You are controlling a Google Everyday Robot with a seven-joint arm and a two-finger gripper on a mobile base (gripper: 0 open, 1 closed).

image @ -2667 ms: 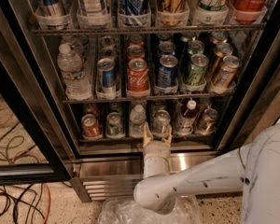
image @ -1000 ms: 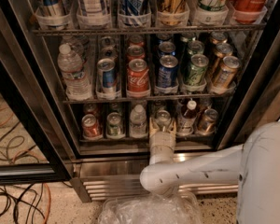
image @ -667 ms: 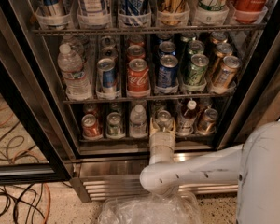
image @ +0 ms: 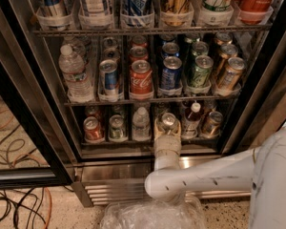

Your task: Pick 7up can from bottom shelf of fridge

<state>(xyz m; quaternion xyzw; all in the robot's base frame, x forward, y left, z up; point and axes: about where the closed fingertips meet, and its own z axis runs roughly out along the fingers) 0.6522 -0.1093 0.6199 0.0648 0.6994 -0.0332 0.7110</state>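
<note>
The fridge (image: 30, 128) stands open in front of me, with its ribbed steel base (image: 109, 191) below. On the bottom shelf (image: 133, 146), the 7up can (image: 168, 121) stands at the front of the fourth lane from the left, showing its silver top. My gripper (image: 167, 127) reaches up into that lane from below. One cream finger (image: 157, 126) sits on each side of the can, and both press against it. My white arm (image: 200, 178) runs off to the lower right. The can's body is mostly hidden by the gripper.
The same shelf holds a red can (image: 92, 128), a darker green can (image: 117, 127), a small water bottle (image: 141, 123), a white-capped little bottle (image: 193, 116) and another can (image: 212, 123). Larger cans fill the rack above (image: 141, 78). Cables (image: 14, 209) lie on the floor at left. A clear plastic bag (image: 152, 216) lies below the arm.
Since 2.7 s ago the gripper has pushed slightly deeper into the lane around the can, and the arm has shifted right. Over the last second the gripper moved and its fingers closed.
</note>
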